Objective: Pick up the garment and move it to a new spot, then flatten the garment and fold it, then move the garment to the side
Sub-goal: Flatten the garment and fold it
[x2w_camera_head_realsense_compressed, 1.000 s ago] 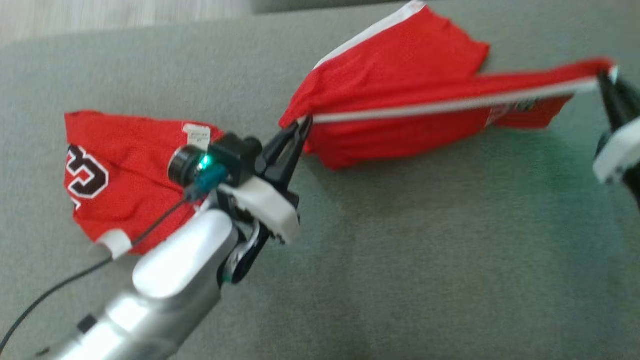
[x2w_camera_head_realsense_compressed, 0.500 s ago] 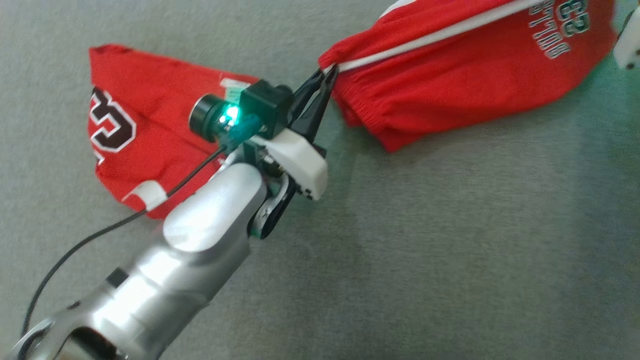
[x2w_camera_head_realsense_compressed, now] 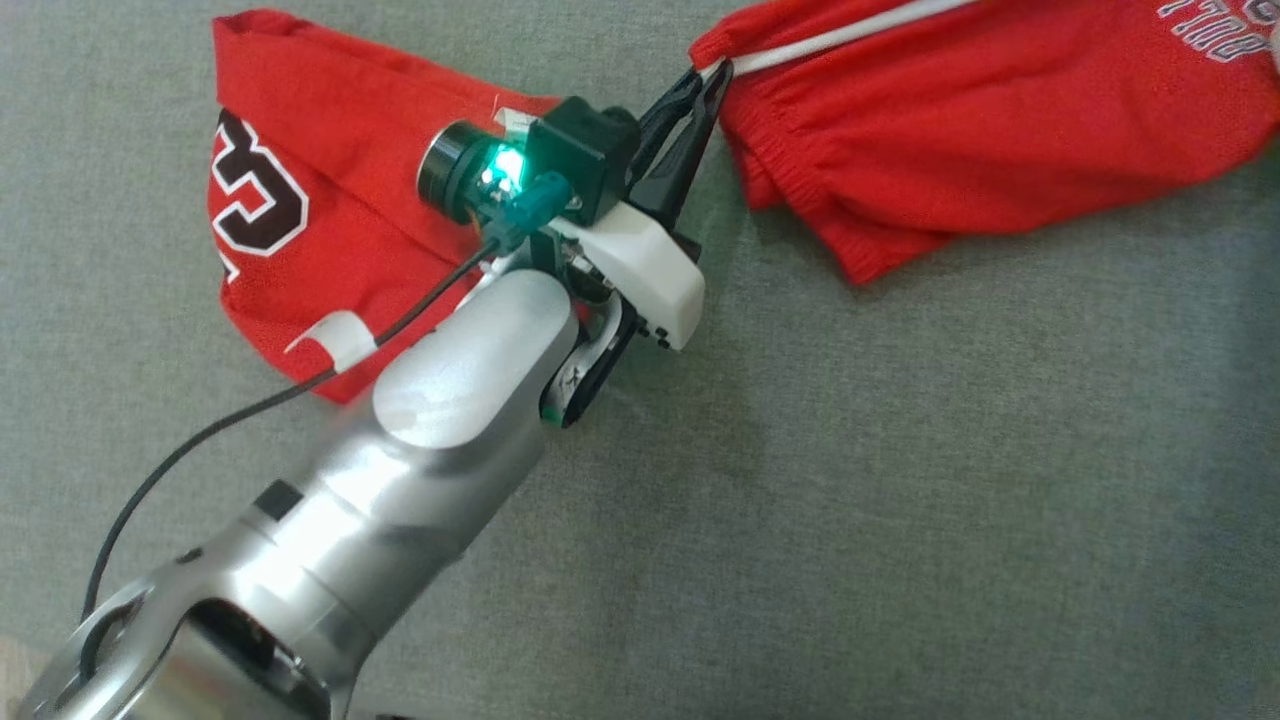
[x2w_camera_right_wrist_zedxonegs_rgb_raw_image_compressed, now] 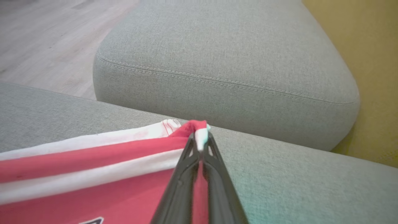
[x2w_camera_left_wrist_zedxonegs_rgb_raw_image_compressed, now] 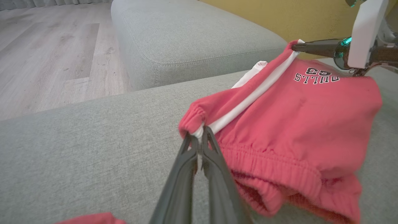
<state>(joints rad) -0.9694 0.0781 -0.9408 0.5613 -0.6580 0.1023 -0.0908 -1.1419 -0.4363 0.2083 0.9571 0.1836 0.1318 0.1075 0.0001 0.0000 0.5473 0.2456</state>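
The red shorts (x2w_camera_left_wrist_zedxonegs_rgb_raw_image_compressed: 295, 124) hung stretched between both grippers over the grey sofa seat (x2w_camera_head_realsense_compressed: 900, 520), filling the upper right of the head view. The left gripper (x2w_camera_left_wrist_zedxonegs_rgb_raw_image_compressed: 199, 137), at lower centre of its wrist view, was clamped tight on the corner of the elastic waistband (x2w_camera_left_wrist_zedxonegs_rgb_raw_image_compressed: 273, 168), right where the white side stripe (x2w_camera_left_wrist_zedxonegs_rgb_raw_image_compressed: 248, 99) began. The right gripper (x2w_camera_right_wrist_zedxonegs_rgb_raw_image_compressed: 200, 141), at the centre of its own wrist view, was pinched closed on the far end of that same stripe, with the fabric running off to the lower left. In the left wrist view it showed at the upper right, fingers pointing left. White lettering reading BULLS, seen upside down, sat just below it. The lower folds sagged toward the seat; whether they touched it could not be told.

A red jersey (x2w_camera_head_realsense_compressed: 330, 150) with a dark, white-edged number lay crumpled on the seat at the upper left of the head view, partly behind the left arm and apart from the shorts. Beyond the seat stood a separate grey cushion block (x2w_camera_right_wrist_zedxonegs_rgb_raw_image_compressed: 233, 53), with wooden floor (x2w_camera_left_wrist_zedxonegs_rgb_raw_image_compressed: 46, 56) at the upper left and a yellow wall (x2w_camera_right_wrist_zedxonegs_rgb_raw_image_compressed: 373, 62) on the right.
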